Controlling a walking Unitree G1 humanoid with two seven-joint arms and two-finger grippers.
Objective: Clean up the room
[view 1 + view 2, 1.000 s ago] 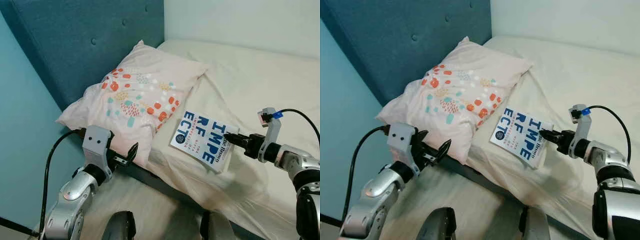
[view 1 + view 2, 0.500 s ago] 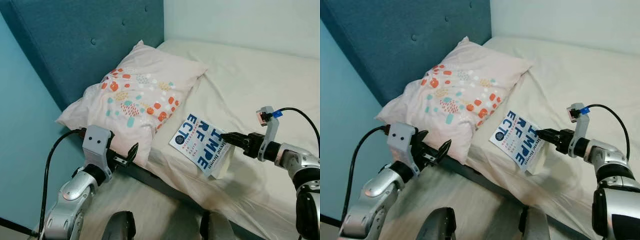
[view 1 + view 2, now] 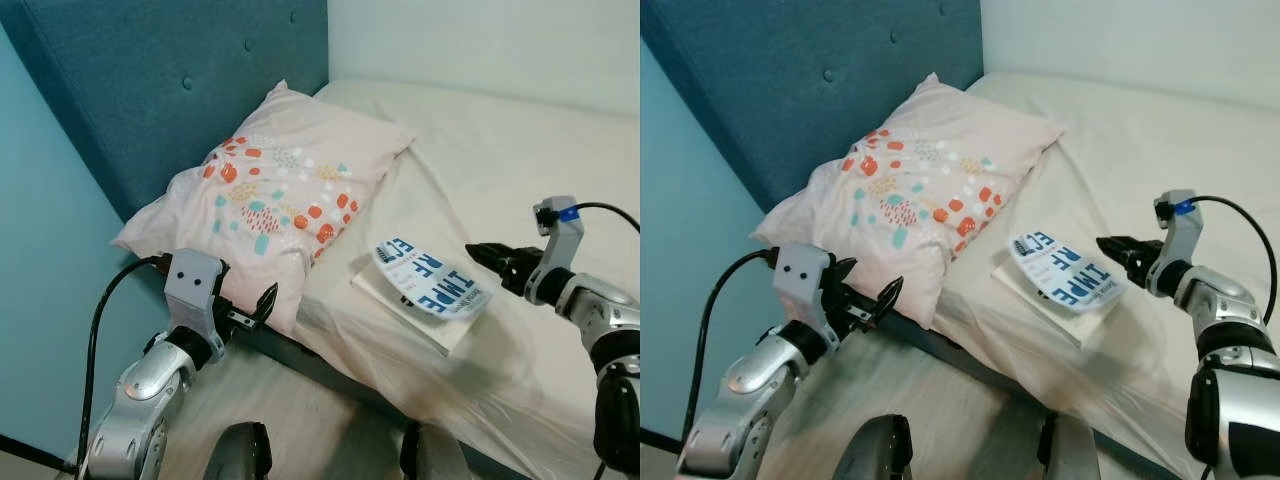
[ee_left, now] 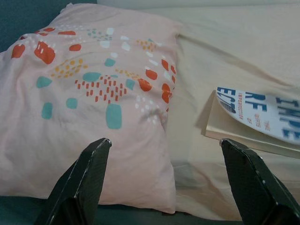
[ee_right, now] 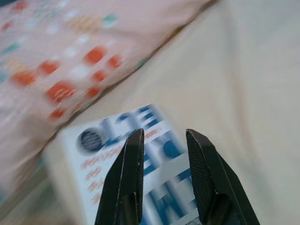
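A white book with blue letters (image 3: pixel 425 285) lies on the cream bed (image 3: pixel 500 140), its front cover curled upward. My right gripper (image 3: pixel 472 251) hovers just right of the book, a little above the sheet, open by a narrow gap with nothing between its fingers (image 5: pixel 129 183); the book's cover (image 5: pixel 93 140) shows beyond them. A pink pillow with orange and teal marks (image 3: pixel 270 190) leans against the headboard. My left gripper (image 3: pixel 255 308) stands wide open at the bed's near edge, just short of the pillow's (image 4: pixel 93 93) lower corner, its fingers (image 4: pixel 89 173) touching nothing.
A dark teal padded headboard (image 3: pixel 180 80) rises behind the pillow, with a light teal wall (image 3: pixel 40 300) to its left. A white wall (image 3: pixel 480 40) runs along the bed's far side. The sheet is rumpled near the bed's dark front edge (image 3: pixel 340 375).
My right gripper tilted the book up by its edge, then let go and drew back to the right. The book dropped flat with its cover curling. The left arm stayed put.
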